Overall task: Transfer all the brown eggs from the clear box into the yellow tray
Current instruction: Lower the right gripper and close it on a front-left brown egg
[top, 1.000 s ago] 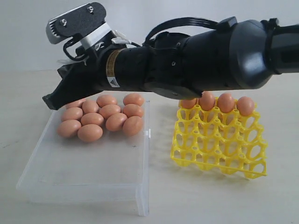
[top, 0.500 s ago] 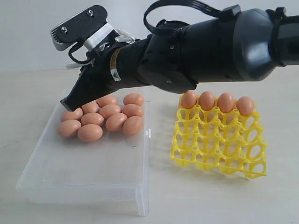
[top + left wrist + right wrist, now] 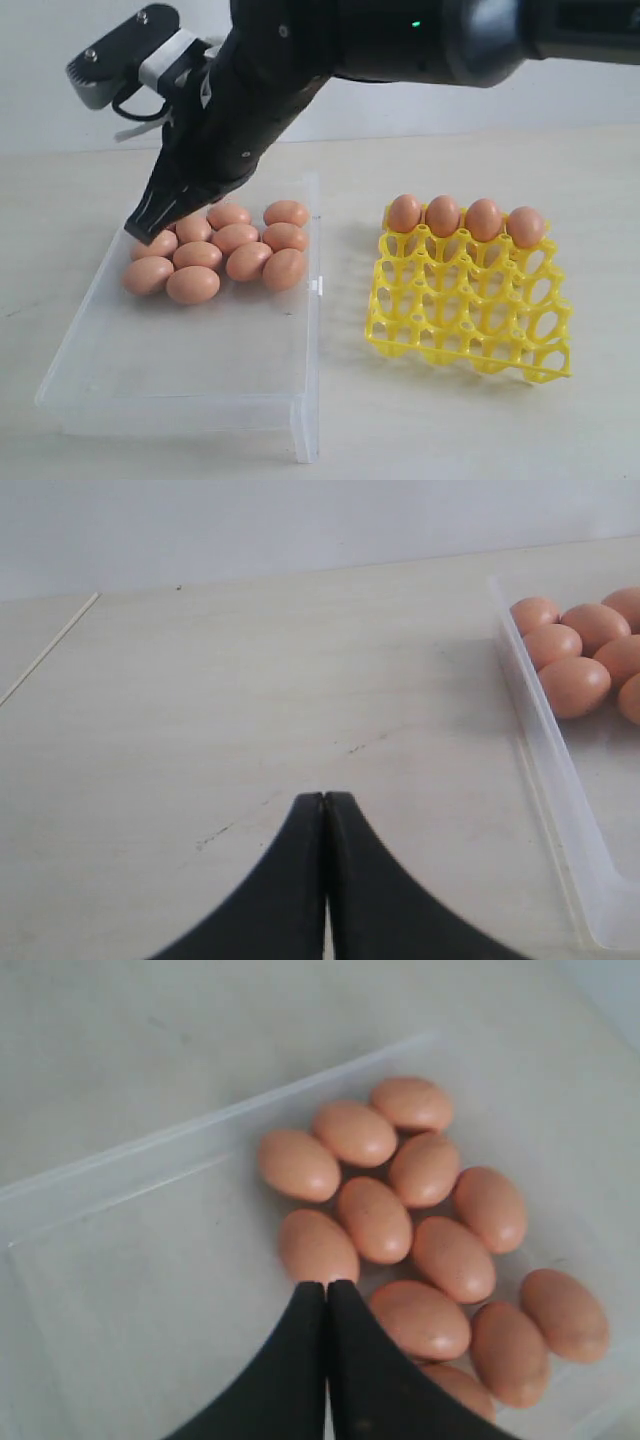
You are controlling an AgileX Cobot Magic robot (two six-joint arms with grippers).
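12 brown eggs (image 3: 236, 238) lay clustered at the far end of the clear box (image 3: 180, 390). 4 more sat in the back row of the yellow tray (image 3: 470, 320) beside it. The right gripper (image 3: 142, 228), jaws pressed together and empty, hung well above the cluster. The left gripper (image 3: 325, 798), likewise closed, was over the table (image 3: 200, 700) beside the box.

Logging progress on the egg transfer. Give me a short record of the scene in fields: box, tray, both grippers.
clear box: twelve brown eggs clustered at its far end in the exterior view, one partly hidden behind the right gripper; near end bare
yellow tray: four more brown eggs filling the far row; other twelve cups empty
right gripper: shut, holding nothing, tips well above the cluster, touching no eggs
left gripper: shut, holding nothing, over bare table beside the box
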